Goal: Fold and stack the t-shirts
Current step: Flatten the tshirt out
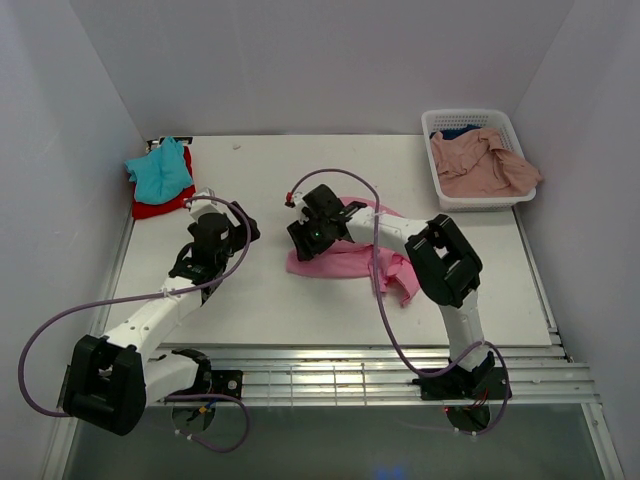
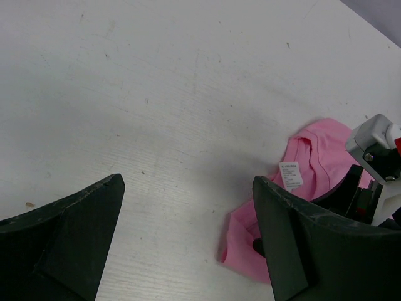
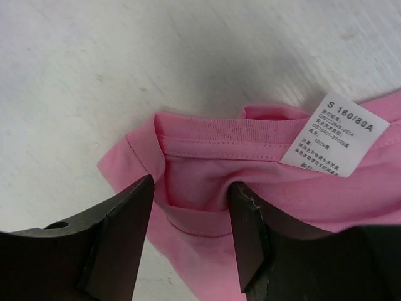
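Note:
A bright pink t-shirt (image 1: 345, 262) lies crumpled mid-table. My right gripper (image 1: 303, 240) is down on its left end. In the right wrist view its jaws (image 3: 191, 216) stand apart astride the collar fold of the pink t-shirt (image 3: 207, 169), beside the white size label (image 3: 331, 135), with cloth bunched between them. My left gripper (image 1: 203, 243) hovers to the left over bare table, open and empty (image 2: 188, 241); the pink t-shirt (image 2: 313, 157) shows at its right. A teal t-shirt (image 1: 160, 172) lies on a red one (image 1: 160, 208) at the back left.
A white lattice basket (image 1: 432, 122) at the back right holds a dusty salmon-pink t-shirt (image 1: 480, 168) and a bit of dark blue cloth (image 1: 462, 131). White walls close in the table on three sides. Purple cables loop off both arms.

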Robot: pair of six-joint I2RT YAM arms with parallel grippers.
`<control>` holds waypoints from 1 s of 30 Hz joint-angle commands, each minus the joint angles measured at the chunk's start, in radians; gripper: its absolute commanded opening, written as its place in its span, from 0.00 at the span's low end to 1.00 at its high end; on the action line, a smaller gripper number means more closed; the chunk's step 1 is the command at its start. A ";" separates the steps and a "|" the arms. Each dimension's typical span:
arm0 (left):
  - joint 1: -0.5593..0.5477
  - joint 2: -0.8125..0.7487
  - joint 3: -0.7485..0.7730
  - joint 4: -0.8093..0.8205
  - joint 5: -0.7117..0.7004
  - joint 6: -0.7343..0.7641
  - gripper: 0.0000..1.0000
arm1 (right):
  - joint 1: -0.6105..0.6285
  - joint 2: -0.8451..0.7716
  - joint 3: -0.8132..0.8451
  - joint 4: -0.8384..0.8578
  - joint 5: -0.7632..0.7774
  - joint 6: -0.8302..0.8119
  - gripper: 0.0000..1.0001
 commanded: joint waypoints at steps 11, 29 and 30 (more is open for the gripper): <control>-0.003 0.008 -0.010 0.006 0.025 -0.030 0.93 | 0.073 -0.041 0.073 0.020 0.021 -0.042 0.57; -0.003 -0.043 -0.053 0.012 -0.022 -0.039 0.93 | 0.184 -0.073 0.039 0.061 0.100 -0.059 0.58; -0.003 -0.046 -0.053 0.012 -0.024 -0.038 0.93 | 0.185 -0.070 0.033 0.068 0.097 -0.059 0.58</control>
